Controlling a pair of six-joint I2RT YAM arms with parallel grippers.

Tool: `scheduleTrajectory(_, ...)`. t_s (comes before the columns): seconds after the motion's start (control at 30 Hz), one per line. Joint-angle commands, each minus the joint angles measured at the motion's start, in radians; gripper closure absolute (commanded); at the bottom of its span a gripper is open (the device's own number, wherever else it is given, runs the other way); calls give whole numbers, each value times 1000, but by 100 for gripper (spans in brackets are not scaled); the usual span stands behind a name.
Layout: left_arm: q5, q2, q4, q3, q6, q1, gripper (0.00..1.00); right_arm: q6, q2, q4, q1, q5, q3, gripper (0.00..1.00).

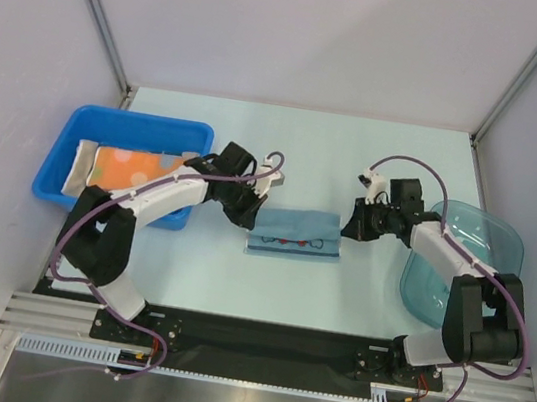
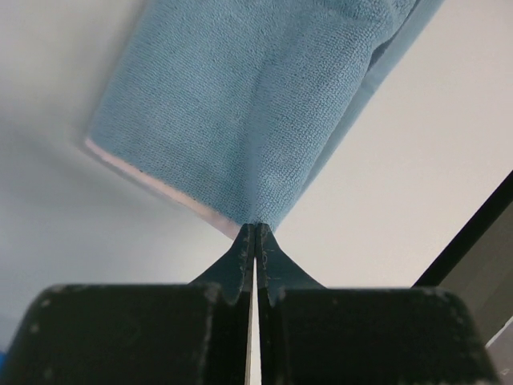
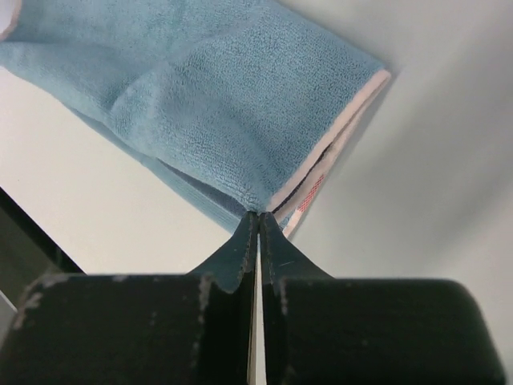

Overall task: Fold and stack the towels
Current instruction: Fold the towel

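The left fingers (image 2: 237, 261) are pressed together, pinching the left edge of the folded light blue towel (image 1: 294, 235) at their tips. The right fingers (image 3: 276, 250), likewise closed, pinch its right corner. The towel's upper layer is held raised above the desk (image 1: 259, 129) between them. Well left of it, an orange dotted towel (image 1: 137, 166) sits in a blue bin (image 1: 139, 121).

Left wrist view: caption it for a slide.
The left gripper pinches the edge of the light blue towel on the pale table.
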Motion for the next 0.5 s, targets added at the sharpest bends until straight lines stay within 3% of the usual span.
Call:
scheduleTrajectory(0.0, -8, -34, 43, -38, -42, -19, 100, 50, -28, 19, 14, 45, -8, 100)
scheduleTrajectory(0.47, 0, -11, 63, -95, -57, -36, 100, 107, -44, -68, 25, 100, -44, 100)
